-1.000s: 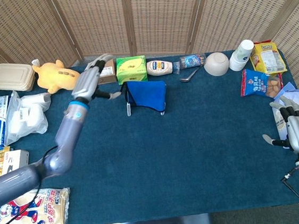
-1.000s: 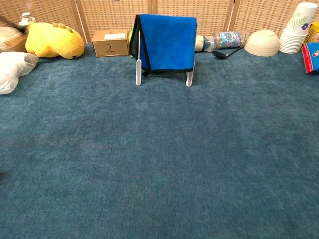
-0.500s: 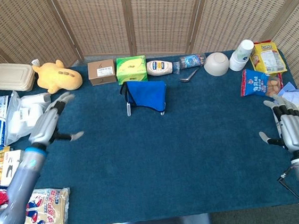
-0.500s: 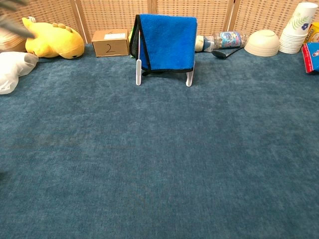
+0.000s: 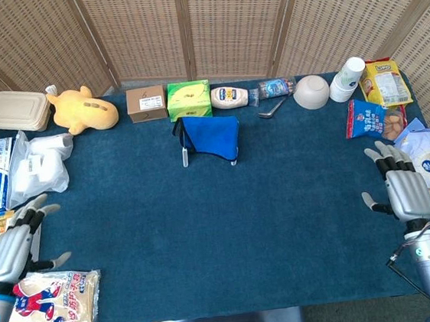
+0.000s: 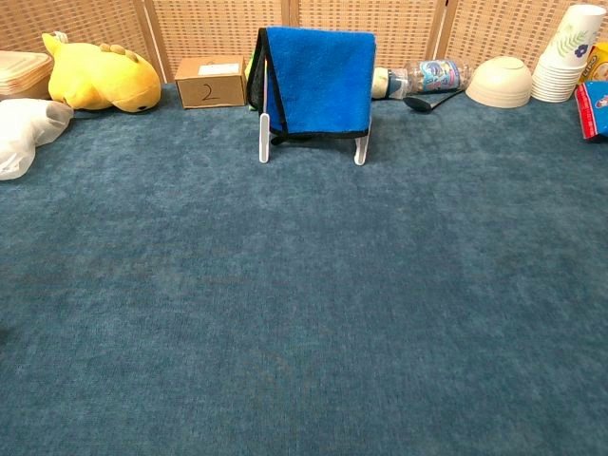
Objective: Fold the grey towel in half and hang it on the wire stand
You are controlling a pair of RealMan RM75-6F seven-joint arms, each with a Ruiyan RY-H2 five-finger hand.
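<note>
A blue towel, folded double, hangs over a white wire stand at the back middle of the table. No grey towel shows in either view. My left hand is at the table's left front edge, empty, with its fingers spread. At the right edge my right hand is likewise empty with fingers apart. Neither hand appears in the chest view.
Along the back stand a yellow plush, a cardboard box, a green tissue box, a bottle, a bowl and stacked cups. Snack bags lie right; packets and a plastic bag lie left.
My left arm has swung back from beside the stand to the table's left front edge. My right hand has shifted slightly forward and inward. The towel on the stand has not moved.
</note>
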